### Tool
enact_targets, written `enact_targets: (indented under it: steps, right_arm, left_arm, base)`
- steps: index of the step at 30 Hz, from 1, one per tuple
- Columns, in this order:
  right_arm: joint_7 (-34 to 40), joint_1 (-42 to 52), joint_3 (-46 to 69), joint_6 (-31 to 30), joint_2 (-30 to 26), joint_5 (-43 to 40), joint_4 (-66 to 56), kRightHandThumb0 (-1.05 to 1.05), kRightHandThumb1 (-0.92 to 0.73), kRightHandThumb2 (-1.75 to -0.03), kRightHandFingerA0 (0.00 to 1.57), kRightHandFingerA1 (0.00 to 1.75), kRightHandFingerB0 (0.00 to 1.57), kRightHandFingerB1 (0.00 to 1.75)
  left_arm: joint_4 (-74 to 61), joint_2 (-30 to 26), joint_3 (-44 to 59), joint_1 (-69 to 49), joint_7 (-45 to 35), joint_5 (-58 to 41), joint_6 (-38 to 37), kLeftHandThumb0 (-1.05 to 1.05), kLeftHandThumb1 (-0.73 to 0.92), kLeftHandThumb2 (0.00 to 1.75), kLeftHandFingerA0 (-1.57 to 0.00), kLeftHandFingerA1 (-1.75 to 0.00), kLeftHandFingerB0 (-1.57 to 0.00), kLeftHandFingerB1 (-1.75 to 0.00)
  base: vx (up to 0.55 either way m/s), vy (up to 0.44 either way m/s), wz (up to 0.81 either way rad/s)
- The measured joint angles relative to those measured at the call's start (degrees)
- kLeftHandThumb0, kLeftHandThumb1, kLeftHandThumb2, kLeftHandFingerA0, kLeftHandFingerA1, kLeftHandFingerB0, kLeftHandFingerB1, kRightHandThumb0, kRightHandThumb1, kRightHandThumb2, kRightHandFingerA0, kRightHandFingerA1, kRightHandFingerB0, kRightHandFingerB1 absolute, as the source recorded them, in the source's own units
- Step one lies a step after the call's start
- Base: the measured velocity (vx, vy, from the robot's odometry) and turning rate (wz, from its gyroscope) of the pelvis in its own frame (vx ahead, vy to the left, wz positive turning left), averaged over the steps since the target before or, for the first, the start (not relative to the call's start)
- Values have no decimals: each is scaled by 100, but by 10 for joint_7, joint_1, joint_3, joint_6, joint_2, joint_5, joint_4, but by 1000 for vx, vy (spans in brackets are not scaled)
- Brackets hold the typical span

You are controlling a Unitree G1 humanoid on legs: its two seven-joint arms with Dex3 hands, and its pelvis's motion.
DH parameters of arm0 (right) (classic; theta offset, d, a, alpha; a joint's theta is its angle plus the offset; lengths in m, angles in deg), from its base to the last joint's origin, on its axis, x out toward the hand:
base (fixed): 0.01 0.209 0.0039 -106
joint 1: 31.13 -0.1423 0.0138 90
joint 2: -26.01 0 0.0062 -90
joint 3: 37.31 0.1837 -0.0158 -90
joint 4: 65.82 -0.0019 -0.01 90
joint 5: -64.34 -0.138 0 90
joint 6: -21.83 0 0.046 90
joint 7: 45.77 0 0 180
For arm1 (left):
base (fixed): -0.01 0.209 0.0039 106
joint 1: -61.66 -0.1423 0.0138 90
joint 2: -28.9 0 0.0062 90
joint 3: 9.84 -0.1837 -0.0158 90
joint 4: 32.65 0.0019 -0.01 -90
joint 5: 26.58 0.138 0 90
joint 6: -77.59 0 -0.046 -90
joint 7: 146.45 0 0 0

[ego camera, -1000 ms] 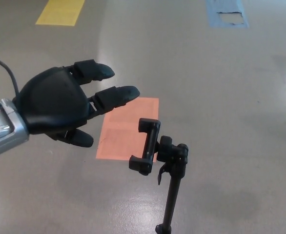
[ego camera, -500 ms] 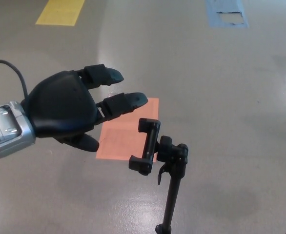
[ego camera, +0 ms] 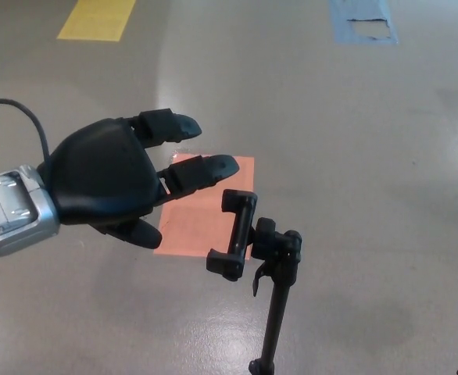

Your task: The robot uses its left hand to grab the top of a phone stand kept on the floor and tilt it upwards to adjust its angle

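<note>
Left hand [ego camera: 108, 181] edged closer to one phone stand [ego camera: 254, 248], fingers [ego camera: 200, 168] spread, holding nothing, not touching

Bare floor [ego camera: 354, 156] around phone stand [ego camera: 248, 238]; gap to left hand [ego camera: 116, 183] unobstructed.

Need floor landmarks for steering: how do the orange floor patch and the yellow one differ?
The orange floor patch lies mid-frame, right behind the phone stand and partly hidden by the open left robot hand. The yellow floor patch sits far off at top left, cut by the frame edge and uncovered. Both are flat rectangles on the grey floor.
</note>
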Motion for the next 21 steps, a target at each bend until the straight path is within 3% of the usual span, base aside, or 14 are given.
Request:
enact_targets:
  steps: [1, 2, 3, 4, 5, 12, 13, 14, 15, 17, 18, 19, 21]
  right_arm:
    - [0, -1, 0, 0, 0, 0, 0, -64, -80, -64, 25, 40, 24, 32]
    - [0, -1, 1, 0, 0, 0, 0, -64, -80, -64, 25, 40, 24, 32]
    - [0, -1, 1, 0, 0, 0, 0, -65, -81, -65, 26, 41, 24, 32]
    - [0, -1, 1, 0, 0, 0, 0, -65, -81, -65, 26, 41, 24, 32]
    - [0, -1, 2, 0, 0, 0, 0, -63, -80, -63, 26, 39, 24, 31]
    - [0, -1, 2, 0, 0, 2, 1, -62, -82, -64, 27, 38, 25, 32]
    - [0, -1, 2, 0, 0, 2, 1, -63, -81, -64, 27, 38, 25, 31]
    - [0, -1, 2, 0, 0, 3, 1, -63, -81, -64, 27, 38, 25, 31]
    - [0, -1, 2, 0, 0, 3, 1, -63, -80, -64, 26, 40, 24, 32]
    - [0, -1, 1, 0, 0, 4, 1, -63, -80, -63, 26, 39, 24, 31]
    - [0, -1, 1, 0, 0, 4, 1, -63, -80, -63, 26, 39, 24, 31]
    - [0, -1, 1, 0, 0, 4, 1, -63, -80, -63, 26, 39, 24, 31]
    - [0, -1, 1, 0, 0, 4, 1, -63, -80, -63, 25, 39, 24, 31]
  left_arm:
    - [1, 0, 0, 0, 0, 0, 0, -79, 85, 66, -22, -30, 0, -18]
    - [2, 0, 0, 0, 0, 0, 0, -79, 85, 66, -22, -30, 0, -18]
    - [2, 0, 0, 0, 0, 0, 0, -80, 68, 101, -15, -44, 0, -22]
    - [2, 0, 0, 0, 0, 0, 0, -80, 68, 101, -15, -44, 0, -22]
    - [2, 0, 0, 0, 0, 0, 0, -79, 84, 66, -22, -30, -1, -19]
    - [-1, 2, 0, -1, 0, 4, 0, -79, 82, 66, -22, -31, 0, -19]
    - [-1, 2, 0, -2, 0, 4, 0, -80, 66, 100, -14, -44, 0, -22]
    - [-2, 2, 0, -3, 0, 3, 0, -80, 66, 100, -14, -44, 0, -22]
    - [-2, 2, 0, -3, 0, 3, 0, -78, 81, 66, -23, -30, -1, -20]
    - [-3, 3, 0, -7, -1, 3, 0, -77, 81, 65, -23, -30, -1, -20]
    - [-2, 3, 0, -8, -1, 3, 0, -77, 81, 65, -23, -30, -1, -20]
    - [0, 5, 0, -9, -1, 3, 0, -81, 67, 100, -16, -44, 0, -20]
    - [1, 6, -1, -10, -1, 3, 0, -82, 69, 101, -16, -42, 0, -20]
  base:
    - [0, 0, 0]
    - [0, 0, 0]
    - [0, 0, 0]
    - [0, 0, 0]
    - [0, 0, 0]
    - [0, 0, 0]
    - [0, 0, 0]
    - [0, 0, 0]
    - [0, 0, 0]
    - [0, 0, 0]
    - [0, 0, 0]
    - [0, 0, 0]
    - [0, 0, 0]
